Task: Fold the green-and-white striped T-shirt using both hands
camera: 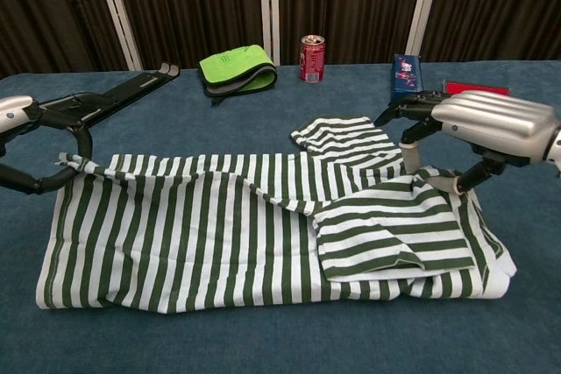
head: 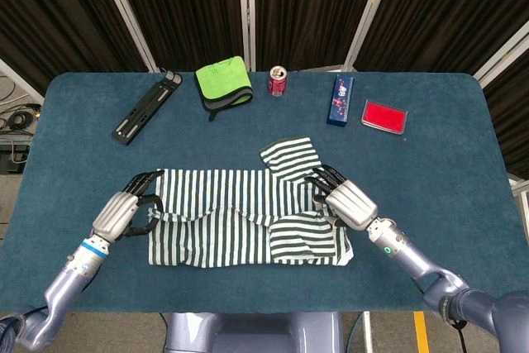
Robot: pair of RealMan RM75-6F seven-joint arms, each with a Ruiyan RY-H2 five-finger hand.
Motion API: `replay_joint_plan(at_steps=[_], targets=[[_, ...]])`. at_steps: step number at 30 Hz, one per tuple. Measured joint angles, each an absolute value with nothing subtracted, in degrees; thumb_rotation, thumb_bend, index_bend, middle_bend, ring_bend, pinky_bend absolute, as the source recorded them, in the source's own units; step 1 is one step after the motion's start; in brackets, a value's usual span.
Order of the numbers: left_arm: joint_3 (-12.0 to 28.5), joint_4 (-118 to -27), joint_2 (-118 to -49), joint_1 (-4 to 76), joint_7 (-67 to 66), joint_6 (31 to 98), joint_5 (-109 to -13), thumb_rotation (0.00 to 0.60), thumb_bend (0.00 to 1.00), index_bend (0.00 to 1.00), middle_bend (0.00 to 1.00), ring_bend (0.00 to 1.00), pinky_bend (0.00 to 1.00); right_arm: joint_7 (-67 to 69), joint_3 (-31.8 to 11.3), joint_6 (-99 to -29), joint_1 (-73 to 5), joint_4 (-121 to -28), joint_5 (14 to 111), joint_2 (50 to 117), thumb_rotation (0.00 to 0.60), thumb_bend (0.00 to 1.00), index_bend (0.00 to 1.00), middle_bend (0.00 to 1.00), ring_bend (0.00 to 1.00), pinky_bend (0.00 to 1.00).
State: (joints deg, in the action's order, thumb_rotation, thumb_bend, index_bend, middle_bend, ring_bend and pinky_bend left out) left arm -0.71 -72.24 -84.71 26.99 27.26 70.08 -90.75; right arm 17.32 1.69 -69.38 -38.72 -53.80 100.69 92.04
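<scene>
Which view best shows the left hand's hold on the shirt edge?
The chest view: the left hand holds the striped T-shirt by its lifted corner, seen side-on. The head view shows that hand from above, its fingertips visible at the shirt's edge.

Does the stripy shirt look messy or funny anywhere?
A little. The T-shirt is folded unevenly: one sleeve pokes out past the far edge, and the folded-over edge sags between the left hand and right hand.
</scene>
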Motion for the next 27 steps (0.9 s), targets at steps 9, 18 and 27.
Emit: replay_joint_plan(at_steps=[9,18,27], targets=[[2.9,-67.1,-87.6,30.5,29.6,63.7,-86.2,0.600,0.55,0.76,0.00,0.00,0.00,19.1,-0.8,-63.1,-41.9,-45.0,96.7,97.8,0.600,0.43,0.73,0.12,0.00,0.00],[4.1,-61.1,-90.0,32.0,33.3,61.1,-84.7,0.600,0.55,0.76,0.00,0.00,0.00,21.8,-1.8,-60.1,-44.6,-37.9,94.9,102.1,0.600,0.43,0.73,0.12,0.00,0.00],[5.5,-55.5,-92.8,32.8,34.7,58.9,-82.3,0.600,0.55,0.76,0.00,0.00,0.00,23.0,-3.0,-58.8,-46.5,-32.1,92.9,105.0,0.600,0.43,0.73,0.12,0.00,0.00]])
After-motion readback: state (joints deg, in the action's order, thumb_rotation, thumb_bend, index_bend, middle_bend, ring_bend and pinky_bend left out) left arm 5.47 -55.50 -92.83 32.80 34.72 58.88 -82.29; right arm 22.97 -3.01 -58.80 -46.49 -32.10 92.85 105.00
